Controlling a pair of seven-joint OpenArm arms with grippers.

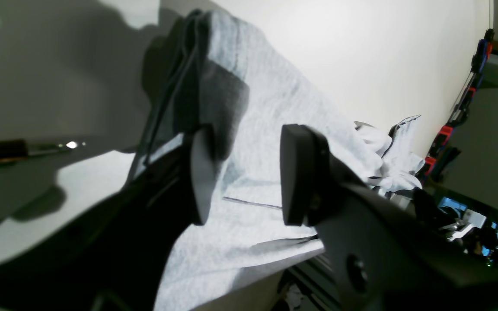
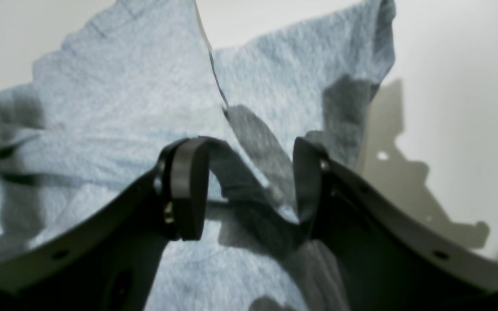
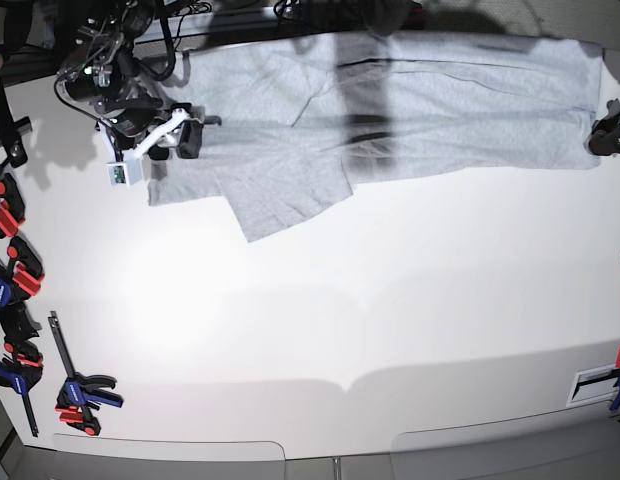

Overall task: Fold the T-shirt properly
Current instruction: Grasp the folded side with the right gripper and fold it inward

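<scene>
The light heather-grey T-shirt [image 3: 410, 110] lies spread along the far edge of the white table, plain side up, with one flap [image 3: 285, 195] reaching toward the middle. My right gripper [image 3: 195, 138] is at the shirt's left end. In the right wrist view it [image 2: 249, 190] is open, and a raised fold of the shirt [image 2: 253, 172] lies between its jaws. My left gripper [image 3: 602, 135] is at the shirt's right end. In the left wrist view it [image 1: 249, 177] is open over the cloth [image 1: 266, 108], jaws wide apart.
Red, blue and black clamps [image 3: 10, 215] line the table's left edge, with more [image 3: 80, 392] near the front left; they also show in the left wrist view [image 1: 461, 108]. Cables and arm hardware [image 3: 110, 60] sit at the back left. The white table [image 3: 340, 330] stretches in front of the shirt.
</scene>
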